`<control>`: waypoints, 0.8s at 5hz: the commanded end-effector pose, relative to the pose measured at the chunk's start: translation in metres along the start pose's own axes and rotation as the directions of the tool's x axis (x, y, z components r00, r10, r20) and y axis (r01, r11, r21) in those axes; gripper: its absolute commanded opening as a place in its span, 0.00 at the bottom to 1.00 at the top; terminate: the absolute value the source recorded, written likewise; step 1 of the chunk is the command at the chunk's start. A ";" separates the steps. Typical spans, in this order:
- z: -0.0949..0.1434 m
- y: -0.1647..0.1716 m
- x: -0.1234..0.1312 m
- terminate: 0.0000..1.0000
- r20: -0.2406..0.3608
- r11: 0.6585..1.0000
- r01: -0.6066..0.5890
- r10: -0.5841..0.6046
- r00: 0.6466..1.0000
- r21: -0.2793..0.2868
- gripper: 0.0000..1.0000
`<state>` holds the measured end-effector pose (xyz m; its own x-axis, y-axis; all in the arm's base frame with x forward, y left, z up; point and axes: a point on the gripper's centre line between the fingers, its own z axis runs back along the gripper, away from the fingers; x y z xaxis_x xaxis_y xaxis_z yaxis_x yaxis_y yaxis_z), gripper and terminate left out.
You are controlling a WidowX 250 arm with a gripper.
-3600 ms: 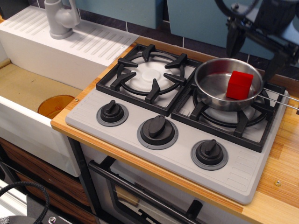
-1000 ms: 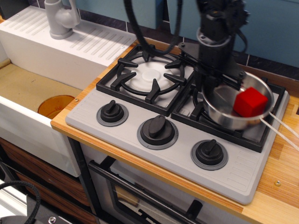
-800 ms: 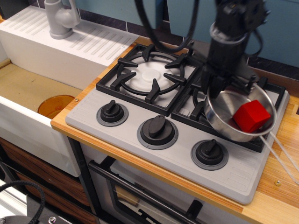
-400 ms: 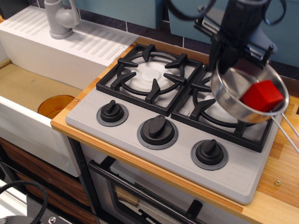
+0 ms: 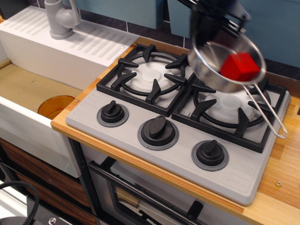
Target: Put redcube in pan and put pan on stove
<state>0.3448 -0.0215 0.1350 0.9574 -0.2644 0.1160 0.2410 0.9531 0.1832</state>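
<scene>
Steel pan [image 5: 220, 70] with the redcube [image 5: 240, 66] hangs tilted above the stove [image 5: 187, 117], right burner directly below; my hand [image 5: 216, 11] seems closed on its far rim.

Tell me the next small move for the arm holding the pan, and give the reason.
Probably lower the pan level onto a burner of the stove. It hangs tilted in the air above the right burner, held at its far rim, with the redcube already inside against the low side, so only setting it down remains.
</scene>
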 end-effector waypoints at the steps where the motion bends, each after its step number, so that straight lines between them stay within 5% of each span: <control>1: 0.007 0.044 0.007 0.00 0.063 1.000 0.021 -0.022 0.998 0.015 0.00; 4: -0.037 0.081 -0.003 0.00 0.094 0.999 0.043 -0.041 0.995 -0.018 0.00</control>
<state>0.3610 0.0633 0.0984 0.9345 -0.3165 0.1630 0.2945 0.9445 0.1456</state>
